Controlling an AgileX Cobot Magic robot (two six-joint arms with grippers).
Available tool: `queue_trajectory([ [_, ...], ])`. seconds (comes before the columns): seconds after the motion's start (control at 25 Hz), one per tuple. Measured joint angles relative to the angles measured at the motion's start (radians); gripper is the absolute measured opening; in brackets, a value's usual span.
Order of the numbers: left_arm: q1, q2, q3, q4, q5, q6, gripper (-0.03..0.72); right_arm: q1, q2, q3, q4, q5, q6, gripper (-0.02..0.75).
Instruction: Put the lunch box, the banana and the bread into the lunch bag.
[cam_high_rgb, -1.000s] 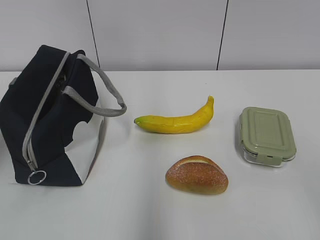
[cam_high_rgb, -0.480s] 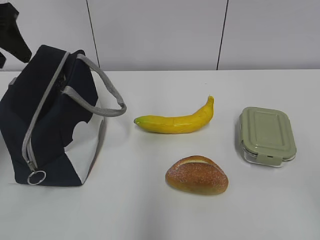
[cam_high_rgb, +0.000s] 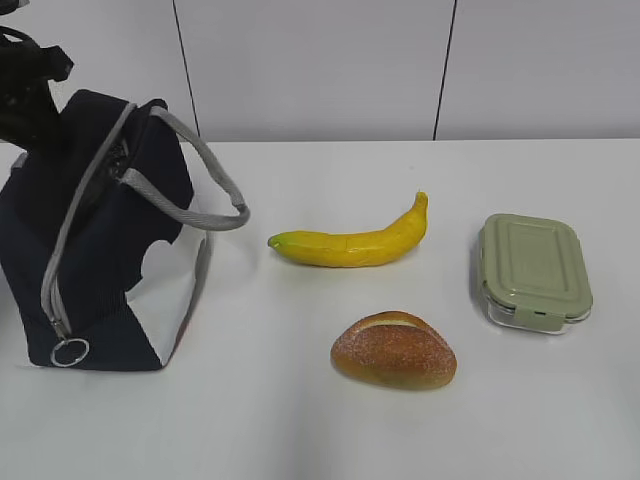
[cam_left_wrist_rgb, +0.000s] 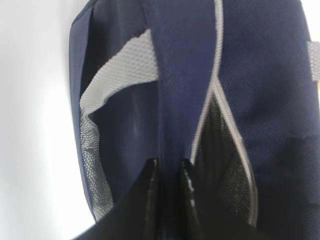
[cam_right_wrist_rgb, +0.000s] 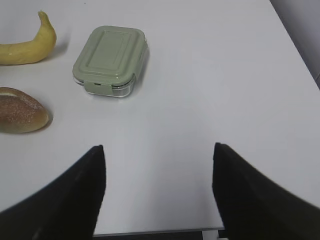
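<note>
Nothing packed yet: the left claw (cam_left_wrist_rgb: 168, 170) pinches the navy fabric at the lunch bag's (cam_high_rgb: 110, 250) top, near the bench's left edge, while the banana (cam_high_rgb: 350, 242), bread (cam_high_rgb: 394, 349) and lunch box (cam_high_rgb: 532, 270) wait mid-bench and rightward; the right claw (cam_right_wrist_rgb: 157, 187) hangs spread.
</note>
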Motion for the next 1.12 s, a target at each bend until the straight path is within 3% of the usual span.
queue_trajectory([
  [0.08,0.000,0.000,-0.004,0.000,-0.004,0.000,0.015,0.000,0.000,0.000,0.000,0.000,0.000,0.522],
  [0.16,0.000,0.000,-0.004,-0.002,-0.005,0.000,-0.007,0.000,0.000,0.000,0.000,0.000,0.000,0.522],
  [0.92,0.000,0.000,-0.004,-0.130,0.015,0.000,-0.012,0.000,0.002,-0.008,0.038,0.000,0.000,0.521],
  [1.12,0.000,0.000,-0.004,-0.152,0.022,0.004,-0.013,0.000,0.173,-0.070,0.048,-0.030,0.000,0.521],
])
